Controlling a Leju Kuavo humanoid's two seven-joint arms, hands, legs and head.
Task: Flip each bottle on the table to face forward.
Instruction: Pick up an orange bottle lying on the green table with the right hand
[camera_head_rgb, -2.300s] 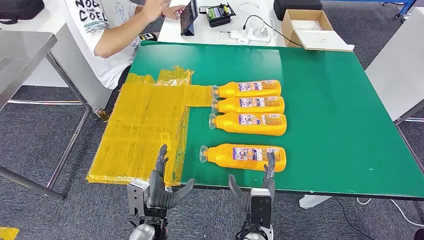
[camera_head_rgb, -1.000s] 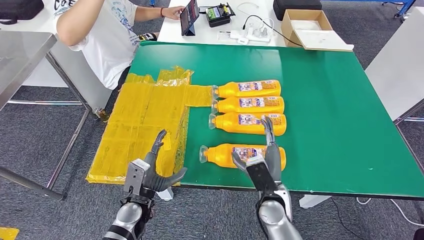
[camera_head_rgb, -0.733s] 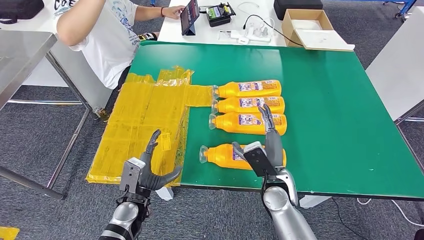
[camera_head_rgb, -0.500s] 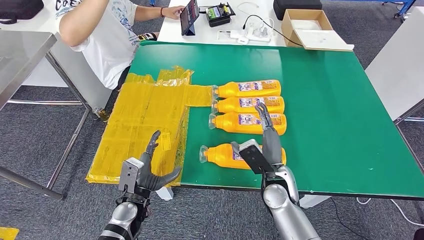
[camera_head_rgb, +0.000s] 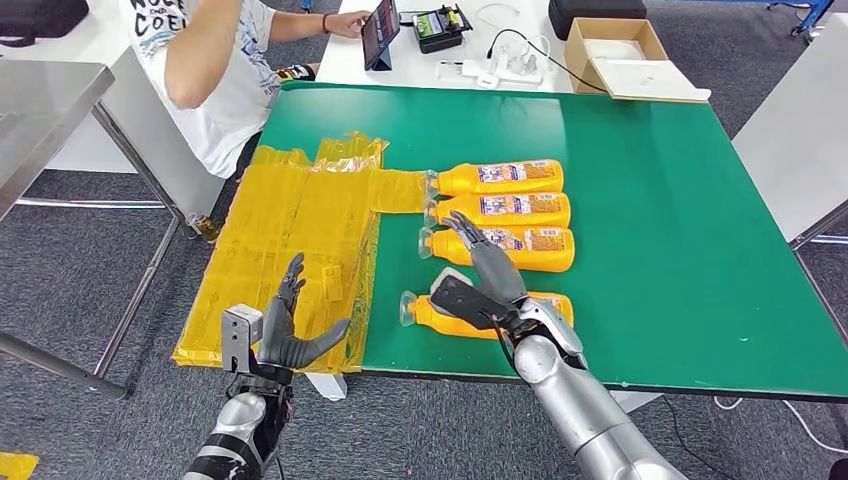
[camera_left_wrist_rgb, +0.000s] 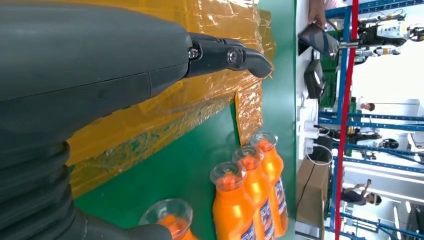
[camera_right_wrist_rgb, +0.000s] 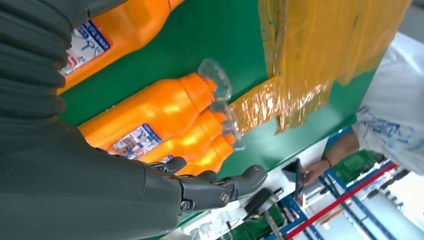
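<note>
Four orange bottles lie on their sides on the green tabletop (camera_head_rgb: 650, 200), clear caps pointing toward my left, labels facing up. Three of them sit together in a tight row: the far bottle (camera_head_rgb: 497, 177), the second bottle (camera_head_rgb: 500, 208) touching it, and the third bottle (camera_head_rgb: 520, 248) touching that one. The near bottle (camera_head_rgb: 445, 314) lies apart from the row, close to the tabletop's near edge.

My right robot hand (camera_head_rgb: 478, 282) hangs over the near bottle, palm turned down and toward my left, fingers apart and stretched out so that their tips reach over the neck end of the third bottle. It holds nothing, and the palm does not touch the near bottle under it. From my right wrist, the capped ends of the row line up beside the yellow film's edge.

My left robot hand (camera_head_rgb: 282, 330) is raised in front of the tabletop's near left corner, fingers spread, thumb out to the side, with nothing in it. It hovers over the crinkled yellow film (camera_head_rgb: 290, 250) that covers the left part of the tabletop and hangs over its edge.

A person in a white printed T-shirt (camera_head_rgb: 215, 75) sits at the far left corner, one hand on a tablet (camera_head_rgb: 377, 34) on the white table beyond. An open cardboard box (camera_head_rgb: 615, 52) stands there too.
</note>
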